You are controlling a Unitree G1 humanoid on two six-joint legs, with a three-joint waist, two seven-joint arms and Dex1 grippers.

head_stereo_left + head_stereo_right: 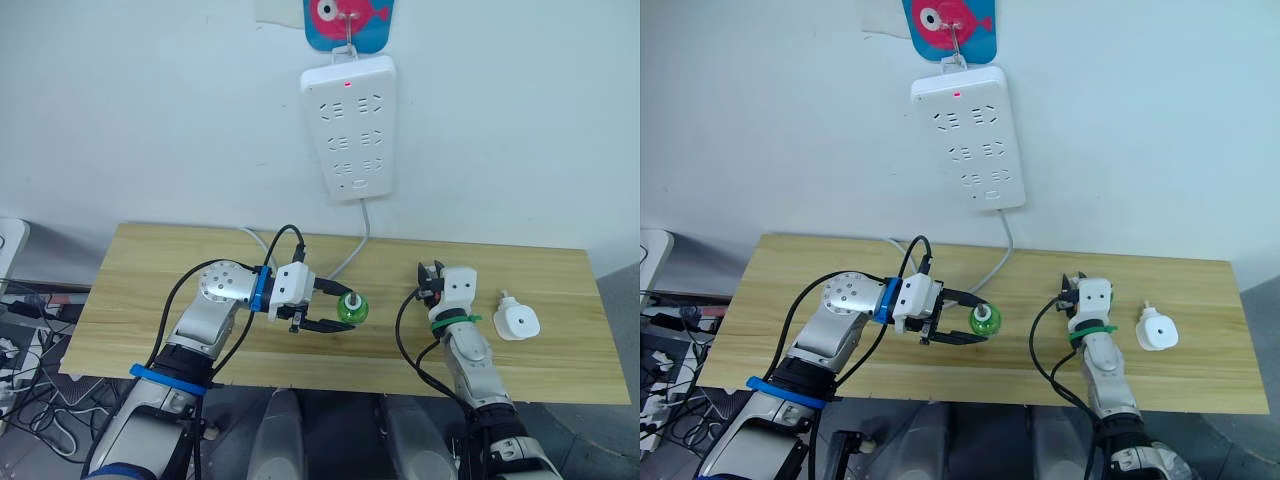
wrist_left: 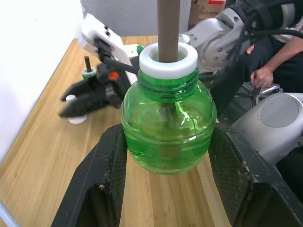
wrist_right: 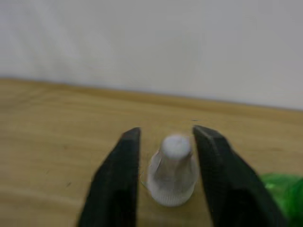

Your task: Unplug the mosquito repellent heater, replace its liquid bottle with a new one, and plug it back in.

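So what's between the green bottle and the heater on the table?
The right gripper, its fingers around a small white cap. Left eye view shows it between bottle and heater.

A: What do you count on the tabletop?

B: You have one green bottle, uncapped, with a brown wick standing in its neck. You have one mosquito repellent heater, white. You have one small white cap.

A: And up on the wall?

B: You have one power strip, with a single red light lit on it, and one fish-shaped hanger above it.

A: Pincers?

B: Two: your left pincer and your right pincer
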